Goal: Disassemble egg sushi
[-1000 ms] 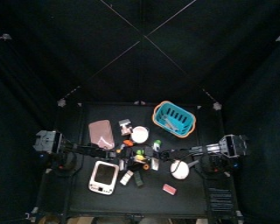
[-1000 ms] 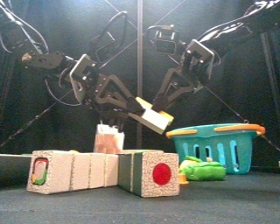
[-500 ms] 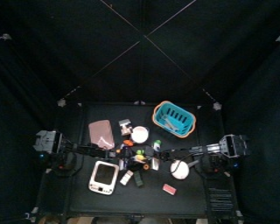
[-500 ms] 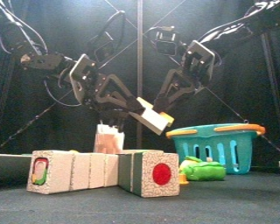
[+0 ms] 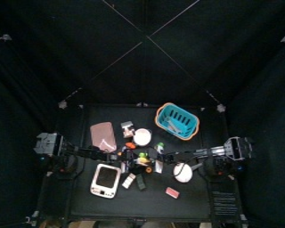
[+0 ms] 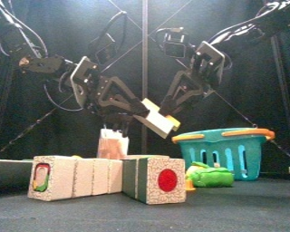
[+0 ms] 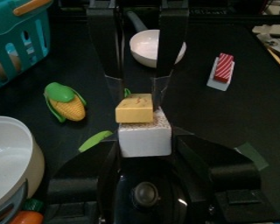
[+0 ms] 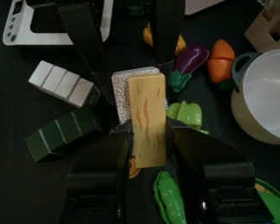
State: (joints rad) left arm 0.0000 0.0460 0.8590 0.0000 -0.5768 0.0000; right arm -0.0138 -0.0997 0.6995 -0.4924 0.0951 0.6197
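The egg sushi is a yellow egg slab (image 7: 136, 109) on a white rice block (image 7: 143, 140). Both grippers hold it in the air above the middle of the table (image 5: 142, 161). My left gripper (image 7: 143, 144) is shut on the rice block. My right gripper (image 8: 150, 131) is shut on the egg slab (image 8: 150, 118), with the rice (image 8: 123, 94) behind it. The egg still lies against the rice. In the front view the sushi (image 6: 158, 119) hangs between the left gripper (image 6: 133, 113) and the right gripper (image 6: 174, 101).
A teal basket (image 5: 176, 118) stands at the back right. A white bowl (image 8: 266, 96), a corn cob (image 7: 63, 101), an eggplant (image 8: 189, 59), a red and white piece (image 7: 223, 70) and green sushi blocks (image 6: 158, 178) lie below. A white toy stove and a pink tray (image 5: 103, 135) lie at the left.
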